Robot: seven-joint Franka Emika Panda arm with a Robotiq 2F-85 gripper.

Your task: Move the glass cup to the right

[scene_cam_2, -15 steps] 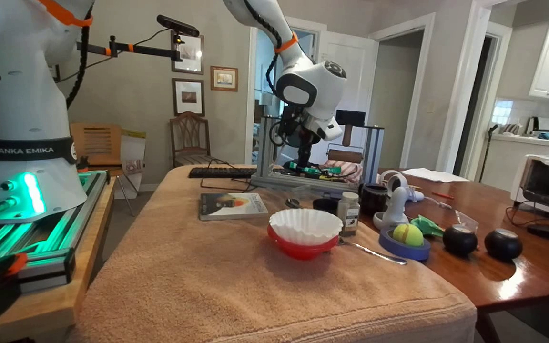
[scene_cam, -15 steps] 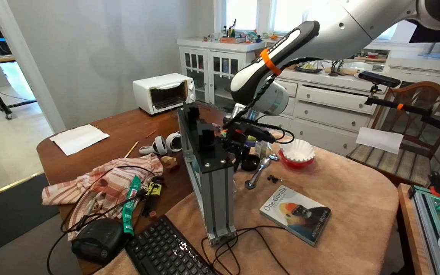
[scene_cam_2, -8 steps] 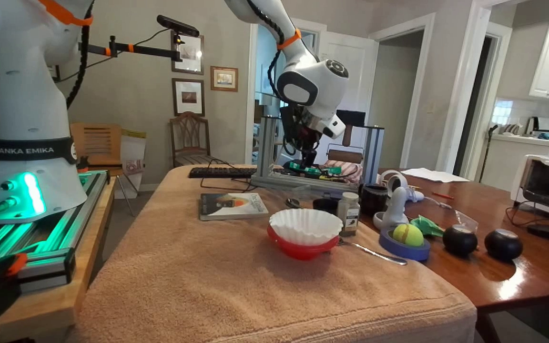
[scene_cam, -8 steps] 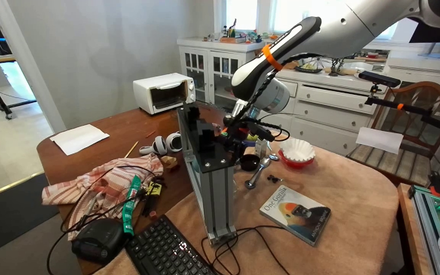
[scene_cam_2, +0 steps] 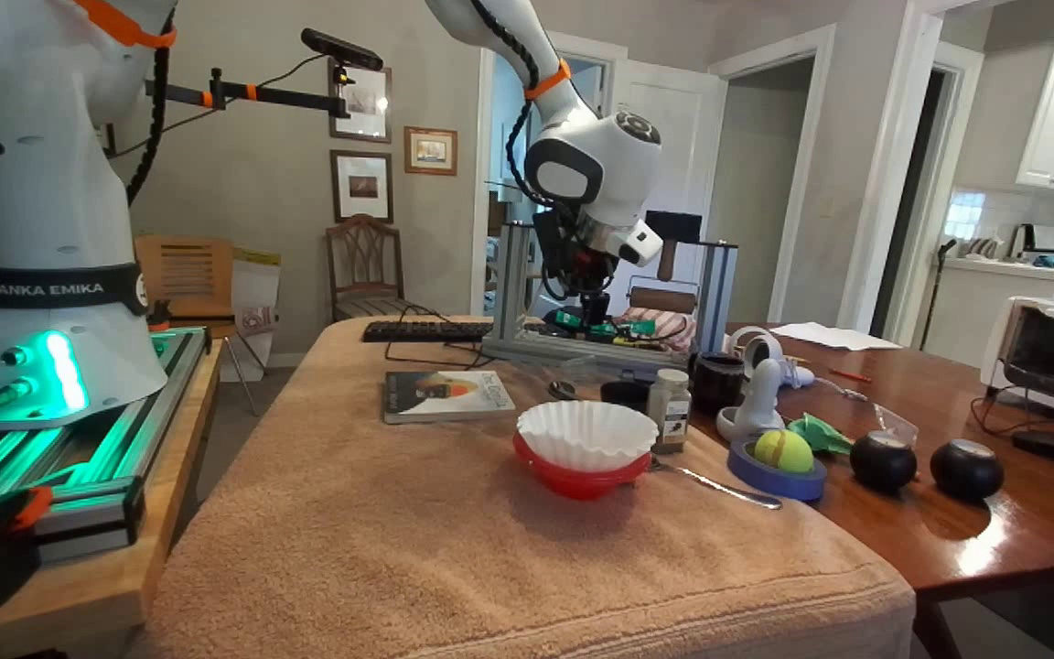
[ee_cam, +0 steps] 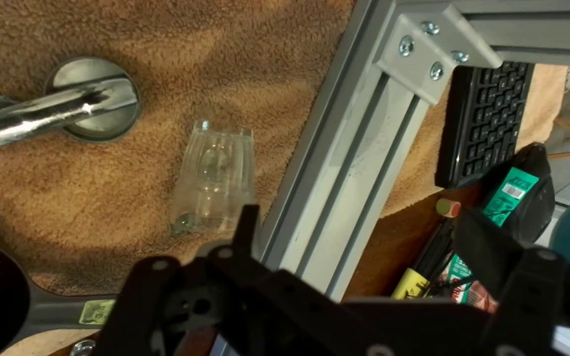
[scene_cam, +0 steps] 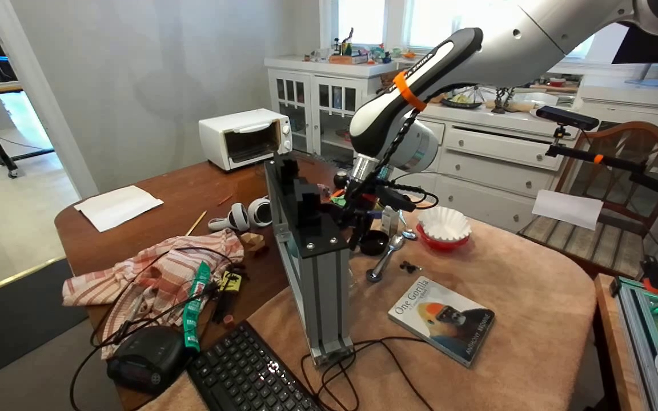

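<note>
Just beside the metal frame (ee_cam: 354, 158), the glass cup (ee_cam: 214, 180) left little clearance, so the empty, widely spread claw (ee_cam: 359, 217) risked striking that frame on descent.

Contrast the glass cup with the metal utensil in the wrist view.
The glass cup is see-through; the metal utensil is opaque silver. The cup is short and tapered, the utensil long and slender. The utensil runs past the view's left edge; the cup doesn't. Both rest on the brown towel.
</note>
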